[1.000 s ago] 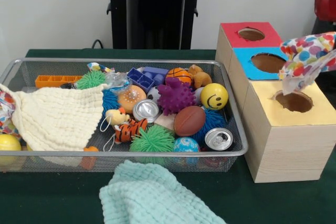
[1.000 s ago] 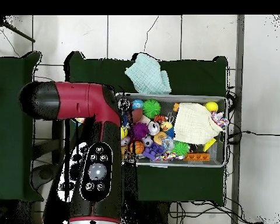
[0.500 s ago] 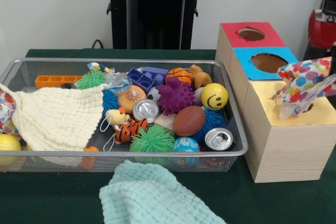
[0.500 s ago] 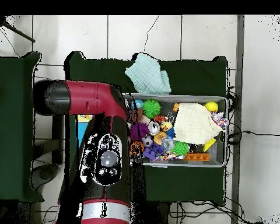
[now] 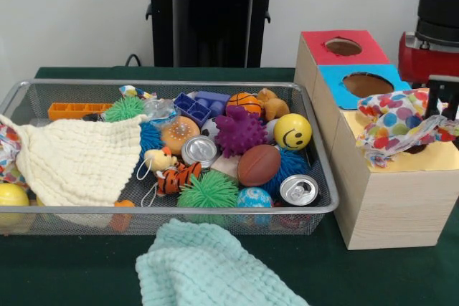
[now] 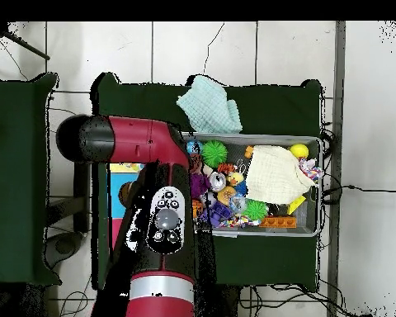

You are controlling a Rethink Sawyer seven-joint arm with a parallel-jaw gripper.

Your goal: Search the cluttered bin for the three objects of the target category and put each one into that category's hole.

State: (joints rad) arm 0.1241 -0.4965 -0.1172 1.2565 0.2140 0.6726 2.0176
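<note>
Green surface point(image 5: 86, 277) is carrying everything. Tool point(image 5: 443, 102) is hanging over the yellow box point(image 5: 391, 191), its spread impossible to tell, with the spotted cloth point(image 5: 398, 123) draping across that box's hole, beside the wire bin point(image 5: 315, 209).

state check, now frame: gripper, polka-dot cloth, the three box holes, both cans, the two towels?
gripper: at yellow box, fingers unclear
polka-dot cloth: bunched over yellow hole
red hole: open
blue hole: open
yellow hole: mostly covered by cloth
cans: in bin, tops facing up
cream towel: draped over bin's end
mint towel: on table outside bin
</note>
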